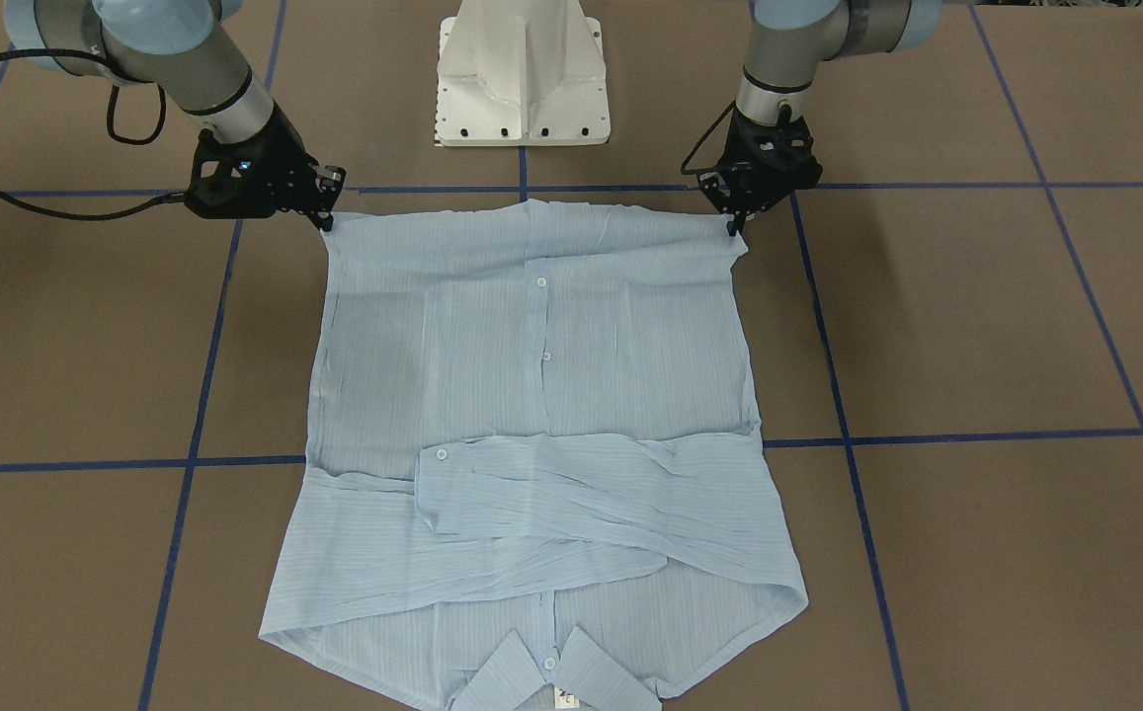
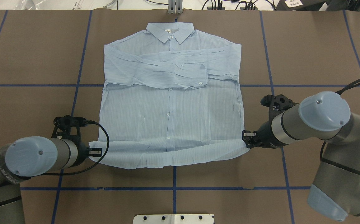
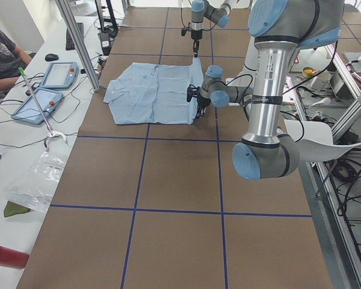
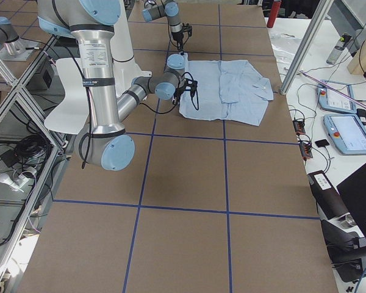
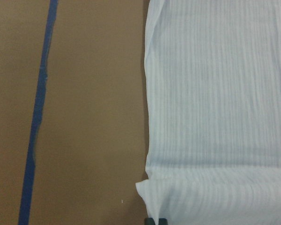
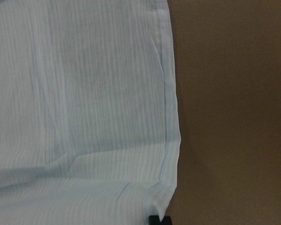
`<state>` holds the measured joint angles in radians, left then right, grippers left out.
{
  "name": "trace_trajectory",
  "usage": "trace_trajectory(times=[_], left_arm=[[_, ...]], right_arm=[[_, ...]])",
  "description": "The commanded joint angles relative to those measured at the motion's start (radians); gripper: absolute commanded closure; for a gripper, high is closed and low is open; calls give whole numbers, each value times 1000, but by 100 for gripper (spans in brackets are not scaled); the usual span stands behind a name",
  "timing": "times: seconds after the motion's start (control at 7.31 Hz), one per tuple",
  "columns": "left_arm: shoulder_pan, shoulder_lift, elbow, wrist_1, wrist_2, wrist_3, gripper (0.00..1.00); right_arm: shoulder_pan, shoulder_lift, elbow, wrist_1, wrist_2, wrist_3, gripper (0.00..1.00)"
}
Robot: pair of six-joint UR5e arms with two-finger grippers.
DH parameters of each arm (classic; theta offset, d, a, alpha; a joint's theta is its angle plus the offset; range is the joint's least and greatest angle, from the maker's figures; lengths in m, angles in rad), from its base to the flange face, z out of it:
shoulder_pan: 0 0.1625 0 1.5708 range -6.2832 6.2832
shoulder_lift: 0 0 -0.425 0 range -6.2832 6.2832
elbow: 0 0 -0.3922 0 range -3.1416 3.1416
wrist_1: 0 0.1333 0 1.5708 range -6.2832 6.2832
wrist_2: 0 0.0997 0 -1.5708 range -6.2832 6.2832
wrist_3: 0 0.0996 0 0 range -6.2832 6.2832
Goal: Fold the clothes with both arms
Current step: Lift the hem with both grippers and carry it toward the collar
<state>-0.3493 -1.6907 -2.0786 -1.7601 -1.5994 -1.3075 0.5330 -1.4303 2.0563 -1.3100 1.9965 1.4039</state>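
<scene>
One shirt (image 1: 531,395) lies pinched by left gripper (image 1: 732,229) and right gripper (image 1: 326,223).

The brown paper-covered bench (image 2: 27,46) lies bare left, right and near of the pale-blue striped button-up shirt (image 2: 170,124). A white pedestal base (image 2: 173,218) stands at near centre. The left black two-finger claw (image 2: 96,152) and right black two-finger claw (image 2: 246,139) pinch the near hem corners.

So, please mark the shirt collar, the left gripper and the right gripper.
shirt collar (image 2: 158,31): overhead view, on the collar wing at the view's left.
left gripper (image 2: 98,152): overhead view, between its fingertips, at a hem corner.
right gripper (image 2: 245,139): overhead view, between its fingertips, at the other hem corner.
</scene>
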Motion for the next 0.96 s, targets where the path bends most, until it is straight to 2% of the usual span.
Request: trace_trajectory(times=[0.0, 0.27, 0.55, 0.82], left_arm=[[0, 3, 0, 2, -13, 45, 100], [0, -4, -1, 2, -21, 43, 100], [3, -7, -8, 1, -22, 43, 100], [-5, -43, -11, 1, -22, 43, 100]], right_arm=[[7, -4, -2, 0, -1, -2, 100], [28, -7, -4, 0, 8, -2, 100], [91, -5, -2, 2, 68, -25, 100], [116, -2, -2, 3, 91, -34, 100]])
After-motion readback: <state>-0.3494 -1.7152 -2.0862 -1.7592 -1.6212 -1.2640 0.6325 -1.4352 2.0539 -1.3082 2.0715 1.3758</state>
